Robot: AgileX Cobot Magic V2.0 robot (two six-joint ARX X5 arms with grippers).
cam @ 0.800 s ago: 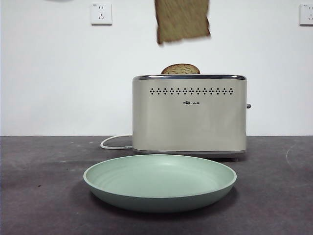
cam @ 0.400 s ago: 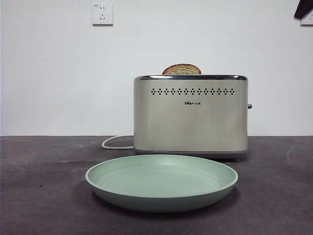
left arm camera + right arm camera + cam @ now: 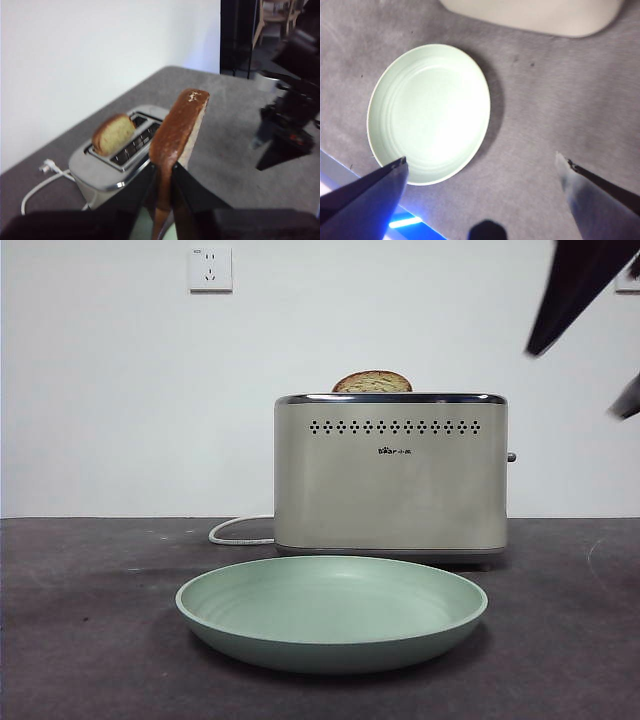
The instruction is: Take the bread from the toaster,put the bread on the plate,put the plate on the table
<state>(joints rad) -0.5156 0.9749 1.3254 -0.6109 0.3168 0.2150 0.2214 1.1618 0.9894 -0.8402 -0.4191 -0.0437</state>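
Observation:
My left gripper [image 3: 162, 172] is shut on the bread [image 3: 177, 127], a brown-crusted slice seen edge-on, held high above the cream toaster [image 3: 100, 175]. The bread is out of the front view. A second slice [image 3: 371, 382] pokes out of the toaster [image 3: 390, 475]. The mint-green plate [image 3: 330, 655] rests on the table [image 3: 80, 640] in front of the toaster. My right gripper [image 3: 481, 159] hangs open high above the plate [image 3: 375, 100], beside it. In the front view the right gripper [image 3: 578, 380] shows as dark jaws at the top right.
A white cord [image 3: 235, 532] trails from the toaster's left side across the table. Wall sockets [image 3: 210, 268] sit on the white wall behind. In the left wrist view the right arm [image 3: 290, 125] shows dark beyond the toaster.
The held bread has risen out of the top of the front view. The right gripper has come down into the top right corner. Toaster, second slice and plate have not moved.

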